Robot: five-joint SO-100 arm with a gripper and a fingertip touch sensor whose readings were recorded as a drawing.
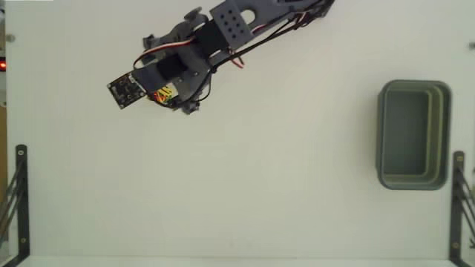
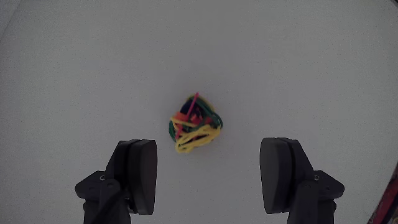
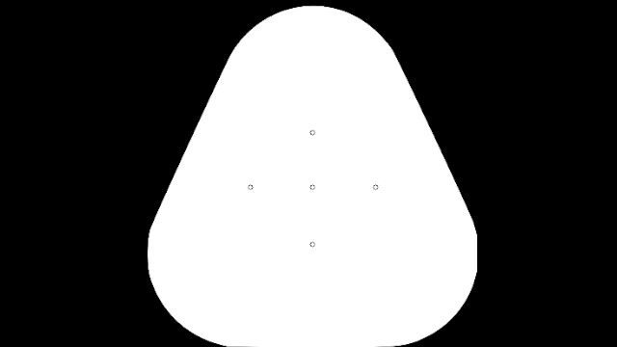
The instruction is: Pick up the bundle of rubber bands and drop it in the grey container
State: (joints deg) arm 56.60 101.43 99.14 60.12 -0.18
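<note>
On the white table [image 1: 245, 193], seen in the fixed view, you find the arm [image 1: 200, 44] far to the left of the grey container [image 1: 413, 135], which stands well apart from it near the right edge. Under the arm's head you can see a little of the bundle of rubber bands [image 1: 162, 94]. In the wrist view, your gripper [image 2: 208, 171] has its two fingers wide apart and holds nothing. The left finger [image 2: 140, 174] comes first, then the bundle [image 2: 195, 124] just ahead of the gap, lying on the table and touching neither finger, then the right finger [image 2: 281, 174].
</note>
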